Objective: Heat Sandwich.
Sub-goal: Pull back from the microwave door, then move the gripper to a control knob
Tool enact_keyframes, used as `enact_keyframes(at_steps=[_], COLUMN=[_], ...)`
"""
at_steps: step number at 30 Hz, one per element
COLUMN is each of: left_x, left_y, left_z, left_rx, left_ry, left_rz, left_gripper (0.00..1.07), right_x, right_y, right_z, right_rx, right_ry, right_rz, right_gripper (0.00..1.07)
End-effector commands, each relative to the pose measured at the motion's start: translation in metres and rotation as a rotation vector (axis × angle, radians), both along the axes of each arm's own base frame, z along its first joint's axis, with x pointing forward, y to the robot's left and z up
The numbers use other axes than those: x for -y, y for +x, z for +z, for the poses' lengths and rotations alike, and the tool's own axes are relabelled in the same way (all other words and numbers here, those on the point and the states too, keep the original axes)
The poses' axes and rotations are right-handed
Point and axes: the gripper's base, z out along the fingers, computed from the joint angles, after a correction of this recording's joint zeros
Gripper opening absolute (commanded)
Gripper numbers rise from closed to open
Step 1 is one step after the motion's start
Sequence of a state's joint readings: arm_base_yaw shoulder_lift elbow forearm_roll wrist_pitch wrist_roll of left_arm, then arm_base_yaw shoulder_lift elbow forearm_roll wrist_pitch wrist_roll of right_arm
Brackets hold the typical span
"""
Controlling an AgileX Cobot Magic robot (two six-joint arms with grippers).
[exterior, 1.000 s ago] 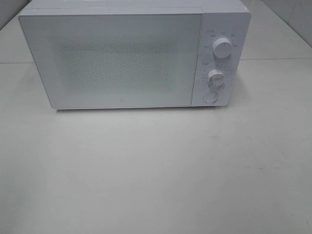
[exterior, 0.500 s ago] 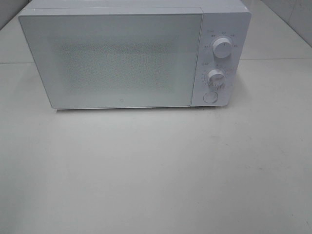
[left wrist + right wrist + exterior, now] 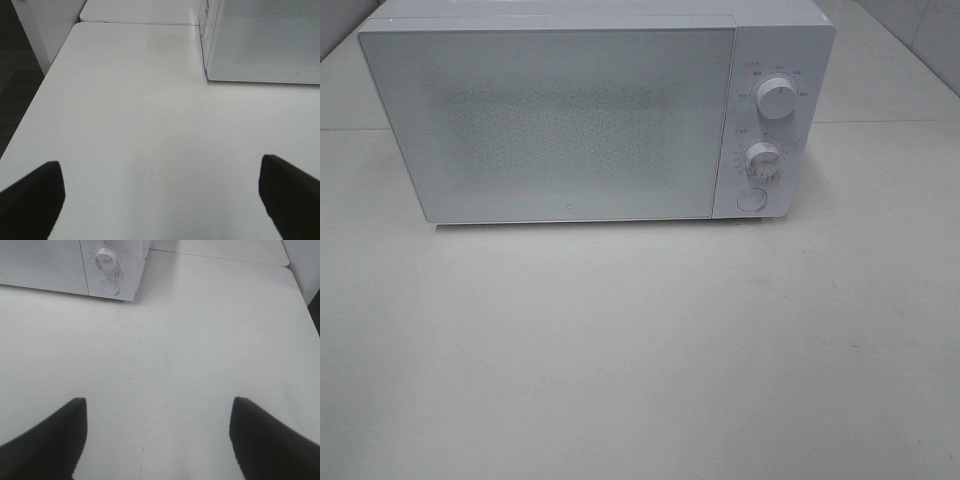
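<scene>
White microwave (image 3: 590,115) is sitting door-shut on the desk (image 3: 640,350). Left tool (image 3: 160,200) is hovering off its door-side corner and right tool (image 3: 157,440) off its knob side. Both are spread wide, gripping nothing. The sandwich isn't showing in any view.

Lab-like mock kitchen: a white microwave (image 3: 590,120) stands on plain white tables (image 3: 640,350) joined together

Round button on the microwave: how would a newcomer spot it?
The white microwave stands on the table. Its control panel runs down the right of the door. The button sits lowest: a flat disc, unlike the two protruding knobs above.
</scene>
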State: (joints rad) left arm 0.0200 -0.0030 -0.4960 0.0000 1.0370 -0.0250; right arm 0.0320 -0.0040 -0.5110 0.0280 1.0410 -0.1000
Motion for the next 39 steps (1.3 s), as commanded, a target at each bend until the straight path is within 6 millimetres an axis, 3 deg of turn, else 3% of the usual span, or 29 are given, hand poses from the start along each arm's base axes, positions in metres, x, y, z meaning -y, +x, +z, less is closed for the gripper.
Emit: enact_keyframes(at_steps=[1, 12, 17, 39], left_x=[0.001, 0.001, 0.001, 0.001], left_y=[-0.004, -0.004, -0.004, -0.004], left_z=[0.0, 0.0, 0.0, 0.0], left_rx=[0.035, 0.035, 0.035, 0.035], left_ry=[-0.012, -0.012, -0.012, -0.012], left_rz=[-0.002, -0.002, -0.002, -0.002], left_gripper=[1.01, 1.01, 1.01, 1.01], right_x=[0.0, 0.0, 0.0, -0.001], right_y=[-0.003, -0.004, -0.003, 0.055], right_z=[-0.001, 0.0, 0.009, 0.029], right_rx=[0.028, 0.029, 0.079, 0.038], right_ry=[0.008, 0.022, 0.056, 0.095], right_rz=[-0.009, -0.017, -0.035, -0.063], right_gripper=[0.76, 0.76, 0.76, 0.76])
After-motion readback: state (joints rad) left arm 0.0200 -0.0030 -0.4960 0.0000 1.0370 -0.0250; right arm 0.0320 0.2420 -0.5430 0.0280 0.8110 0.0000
